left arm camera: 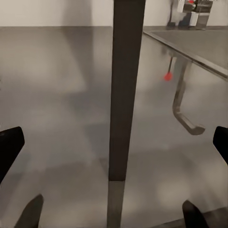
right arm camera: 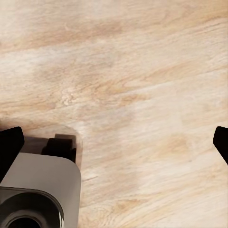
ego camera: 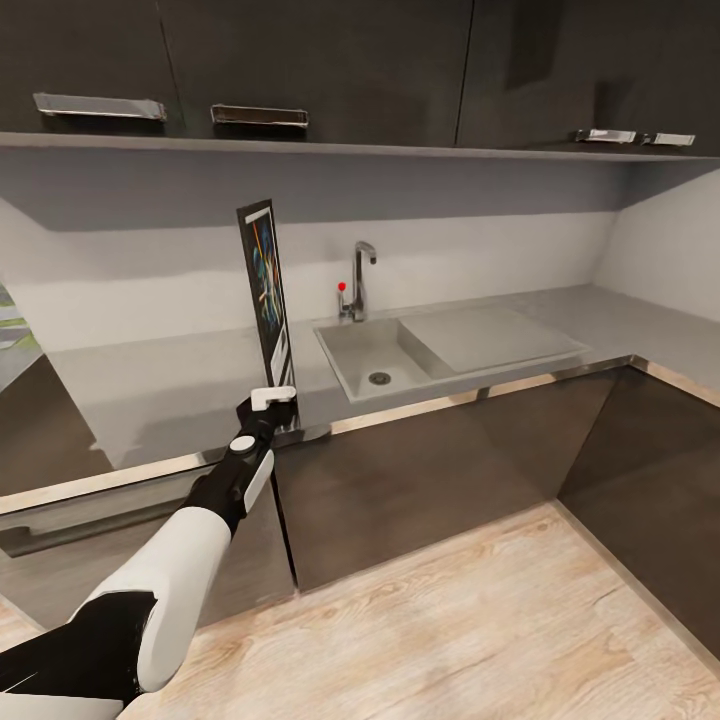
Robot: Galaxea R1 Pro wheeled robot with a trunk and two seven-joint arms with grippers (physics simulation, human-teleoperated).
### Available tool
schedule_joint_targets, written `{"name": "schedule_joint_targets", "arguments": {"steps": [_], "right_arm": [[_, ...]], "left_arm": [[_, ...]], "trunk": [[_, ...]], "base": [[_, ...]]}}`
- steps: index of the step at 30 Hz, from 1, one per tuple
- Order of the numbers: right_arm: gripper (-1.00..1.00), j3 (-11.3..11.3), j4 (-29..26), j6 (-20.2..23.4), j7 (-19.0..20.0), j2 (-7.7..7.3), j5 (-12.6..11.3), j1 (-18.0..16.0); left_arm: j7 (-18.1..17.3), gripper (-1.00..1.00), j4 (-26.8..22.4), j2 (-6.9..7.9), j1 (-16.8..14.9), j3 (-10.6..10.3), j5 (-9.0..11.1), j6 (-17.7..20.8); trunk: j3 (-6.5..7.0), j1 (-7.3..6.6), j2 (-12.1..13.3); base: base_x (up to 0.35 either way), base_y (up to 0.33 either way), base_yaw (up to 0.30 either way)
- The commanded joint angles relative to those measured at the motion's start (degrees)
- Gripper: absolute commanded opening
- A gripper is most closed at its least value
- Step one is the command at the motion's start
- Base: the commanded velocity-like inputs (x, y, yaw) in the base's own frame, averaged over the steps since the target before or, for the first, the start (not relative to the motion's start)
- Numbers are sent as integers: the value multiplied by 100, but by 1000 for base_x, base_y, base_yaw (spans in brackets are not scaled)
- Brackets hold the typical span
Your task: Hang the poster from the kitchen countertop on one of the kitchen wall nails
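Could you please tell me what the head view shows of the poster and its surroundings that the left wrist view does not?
Head view: the poster stands upright on the kitchen countertop, its colourful printed face visible, with the left gripper at its lower edge, the sink beside it, and upper cabinets above.

Left wrist view: the poster appears edge-on as a dark vertical strip between the widely spread fingertips, its print unseen, with reflections on the glossy slab.

Both: poster, countertop, the faucet with its red knob, and the light wall.
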Motion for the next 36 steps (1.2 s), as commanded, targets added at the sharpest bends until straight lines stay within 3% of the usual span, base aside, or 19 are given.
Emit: {"name": "schedule_joint_targets", "arguments": {"steps": [1,36], "right_arm": [[100,2,3,-13,-7,-1,50,-3],[100,9,3,-13,-7,0,57,-3]], "left_arm": [[2,100,3,-7,-5,32,-52,-18],[-18,100,-187,-8,-6,23,-52,11]], "trunk": [[-5,0,-3],[-5,0,-3]], "base": [[4,0,0],[51,0,0]]}}
